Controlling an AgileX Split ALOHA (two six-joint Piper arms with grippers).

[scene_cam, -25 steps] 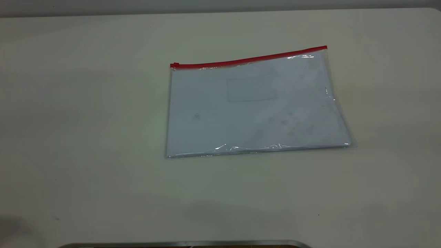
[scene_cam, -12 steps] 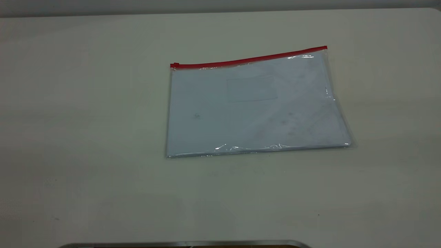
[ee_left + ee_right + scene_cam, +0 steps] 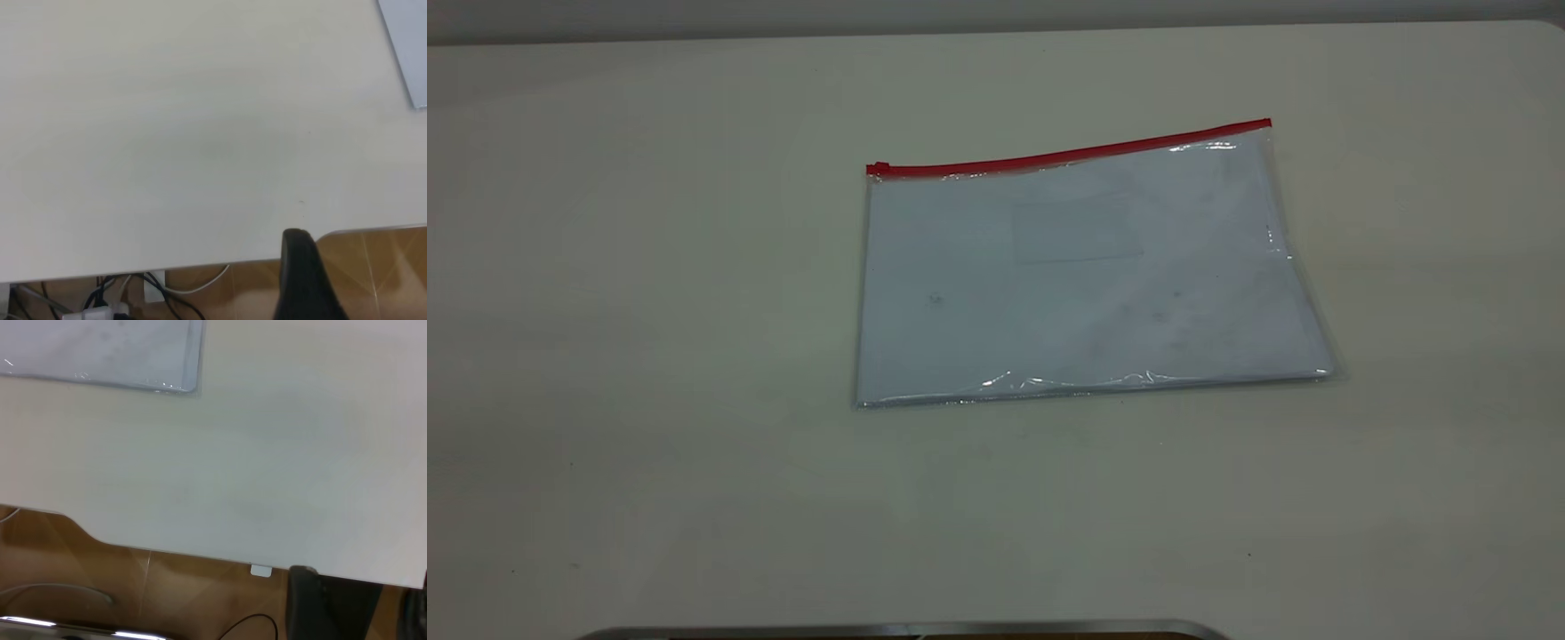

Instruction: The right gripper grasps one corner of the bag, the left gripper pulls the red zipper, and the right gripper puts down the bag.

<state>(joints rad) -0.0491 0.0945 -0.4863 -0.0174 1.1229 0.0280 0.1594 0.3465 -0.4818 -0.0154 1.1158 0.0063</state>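
The bag (image 3: 1085, 271) lies flat mid-table (image 3: 649, 356), zipper (image 3: 1067, 156) slider at its left end; this fits either before grasping or after putting down. Both hands sit off-table; both are empty.

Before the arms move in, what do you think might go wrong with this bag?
1. The bag lies flat on the table, so the right gripper may fail to get under a corner and just push the bag along.
2. The red zipper slider looks tiny, at the far left corner; the left gripper could miss it.
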